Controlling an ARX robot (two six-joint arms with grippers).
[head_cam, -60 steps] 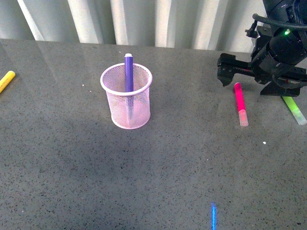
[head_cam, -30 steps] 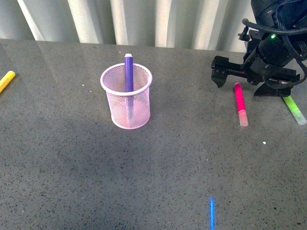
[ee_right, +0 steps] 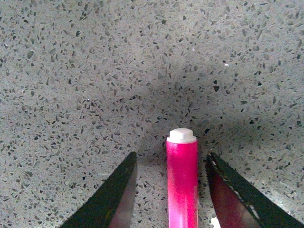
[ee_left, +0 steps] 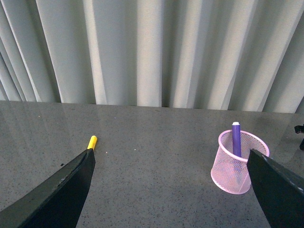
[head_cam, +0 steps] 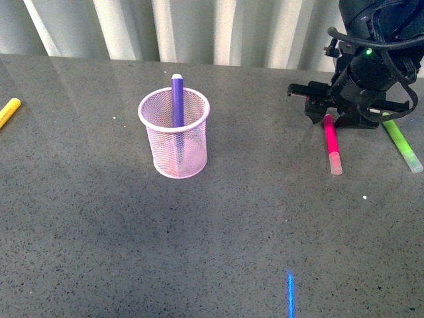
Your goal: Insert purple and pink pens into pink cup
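Note:
The pale pink mesh cup point(head_cam: 175, 141) stands upright left of the table's middle, and the purple pen point(head_cam: 177, 99) stands inside it, its top poking above the rim. The same pink cup point(ee_left: 239, 161) and purple pen point(ee_left: 236, 138) show in the left wrist view, beyond my open left gripper point(ee_left: 171, 190). The pink pen point(head_cam: 331, 143) lies flat at the right, clear cap toward the near side. My right gripper point(head_cam: 326, 114) sits low over its far end. In the right wrist view the pink pen point(ee_right: 182, 183) lies between the closing fingers point(ee_right: 114, 197), a gap on each side.
A lime-green marker point(head_cam: 402, 144) lies just right of the pink pen, partly under the right arm. A yellow marker point(head_cam: 8, 111) rests at the table's far left edge. Grey pleated curtains hang behind the table. A blue light streak point(head_cam: 290, 295) marks the near tabletop.
The right gripper has come down and shifted left over the pink pen's far end, until its fingers straddle the barrel. Cup, purple pen and both other markers have stayed put.

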